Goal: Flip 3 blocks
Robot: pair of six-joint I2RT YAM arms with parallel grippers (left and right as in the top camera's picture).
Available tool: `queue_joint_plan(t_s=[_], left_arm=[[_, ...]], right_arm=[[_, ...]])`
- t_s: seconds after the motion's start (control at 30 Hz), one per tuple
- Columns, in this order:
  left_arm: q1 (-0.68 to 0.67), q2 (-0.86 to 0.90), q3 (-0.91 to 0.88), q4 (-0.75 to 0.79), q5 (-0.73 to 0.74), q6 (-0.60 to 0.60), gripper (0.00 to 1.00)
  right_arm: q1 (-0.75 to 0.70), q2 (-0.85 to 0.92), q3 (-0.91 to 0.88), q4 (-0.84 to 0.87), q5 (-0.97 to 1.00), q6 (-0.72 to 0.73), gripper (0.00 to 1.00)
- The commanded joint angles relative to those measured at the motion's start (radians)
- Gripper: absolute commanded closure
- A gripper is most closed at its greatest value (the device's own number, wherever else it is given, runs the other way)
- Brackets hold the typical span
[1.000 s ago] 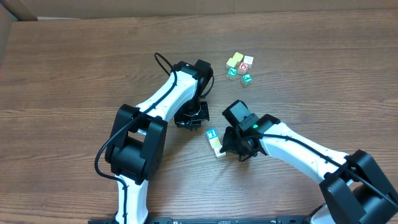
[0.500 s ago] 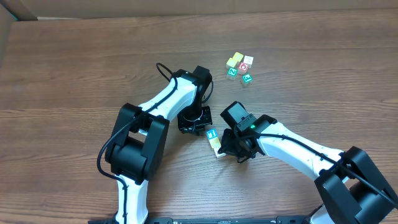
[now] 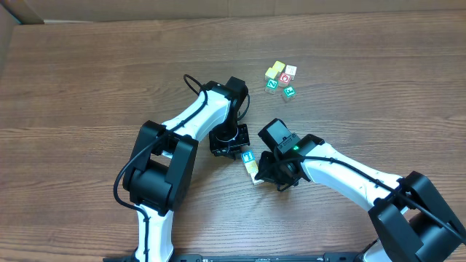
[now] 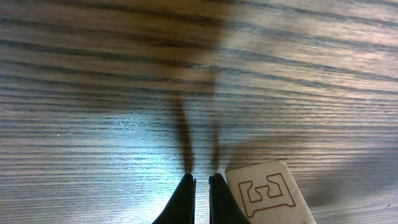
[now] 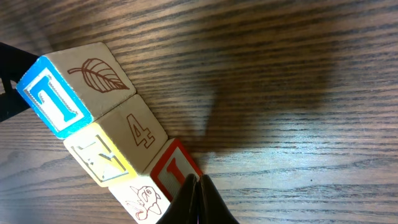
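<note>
Left end effector (image 4: 200,186), fingers pressed together and empty, has slid closer to the row of three blocks (image 3: 252,167), and one pale face now sits just right of its tips. Right end effector (image 5: 198,186), likewise pressed shut, stays just beside the cream-white block (image 5: 155,180), with the pale yellow block (image 5: 102,152) and blue block (image 5: 53,93) beyond to its left. A tipping push looks close.

Blue-faced block (image 5: 53,99) reads T, yellow-sided block (image 5: 140,130) 4 — pale block (image 4: 267,193) (left wrist view) E.

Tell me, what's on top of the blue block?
Nothing. The blue block has its letter face bare, pointing up. The shut left fingers stand beside it, not over it. Its underside, on the table, is hidden.
</note>
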Motion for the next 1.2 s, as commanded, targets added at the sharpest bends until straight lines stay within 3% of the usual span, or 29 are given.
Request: queue_joint_plan(t_s=[0.0,1.17], left_arm=[[-0.010,-0.013,-0.007,0.001,0.019,-0.002,0.96],[-0.003,-0.013,-0.007,0.008,0.008,0.018,0.96]], right_arm=[[0.005,0.007,0.013,0.002,-0.013,0.000,0.96],[0.005,0.007,0.013,0.061,0.071,-0.035,0.96]])
